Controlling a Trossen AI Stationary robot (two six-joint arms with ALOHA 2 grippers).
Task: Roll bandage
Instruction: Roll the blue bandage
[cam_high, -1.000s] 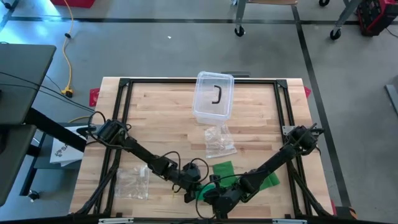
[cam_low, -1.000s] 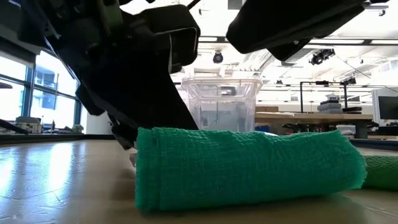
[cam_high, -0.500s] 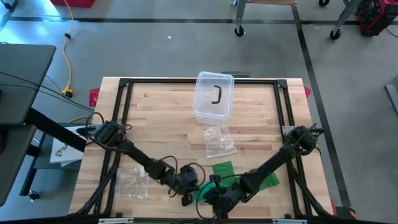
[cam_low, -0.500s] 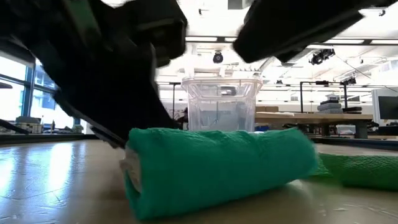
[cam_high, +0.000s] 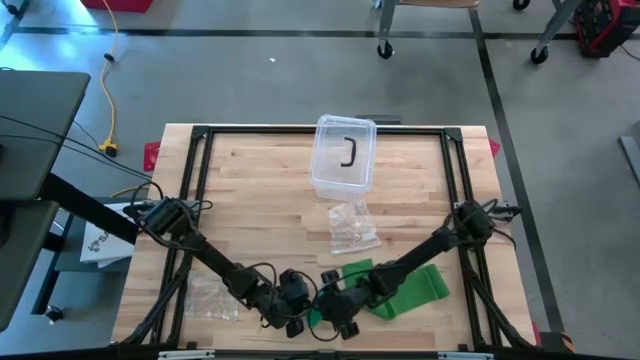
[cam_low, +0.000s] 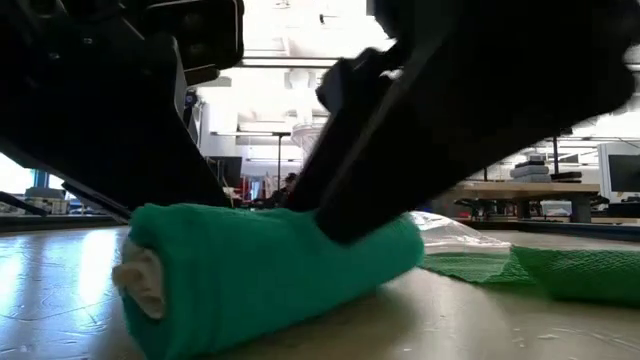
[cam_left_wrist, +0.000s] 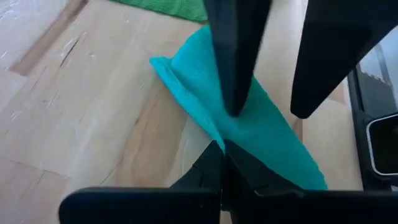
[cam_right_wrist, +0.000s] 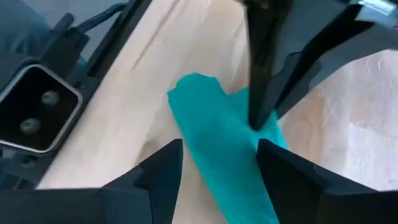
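**Grippers at the bandage roll, front edge of counter**

Left gripper (cam_high: 296, 317): at the front edge of the counter (cam_high: 260, 190), left of centre in the high view. Fingers pressed together, pinching the near end of the bandage (cam_left_wrist: 249, 118); the left wrist view shows the closed fingers meeting on the green cloth.

Bag (cam_high: 212, 292): clear plastic, flat on the counter beside the left arm, near the front left corner.

Bandage, low view (cam_low: 270, 265): rolled part lies on the counter, tilted, one end facing the camera with a pale core visible. Dark arm parts hang over it from both sides.

Right gripper (cam_high: 335, 318): just right of the left gripper, over the same roll. Fingers spread, one on each side of the roll (cam_right_wrist: 217, 149) in the right wrist view; cannot tell whether they touch it.

Separate cloth (cam_high: 405, 285): a different green, lying flat behind the roll and to the right, under the right arm.

Second bag (cam_high: 352, 226): clear, crumpled, mid-counter, behind the separate cloth.

Box (cam_high: 343, 156): clear plastic, dark handle on its lid, at the back of the counter near centre, well apart from both grippers.
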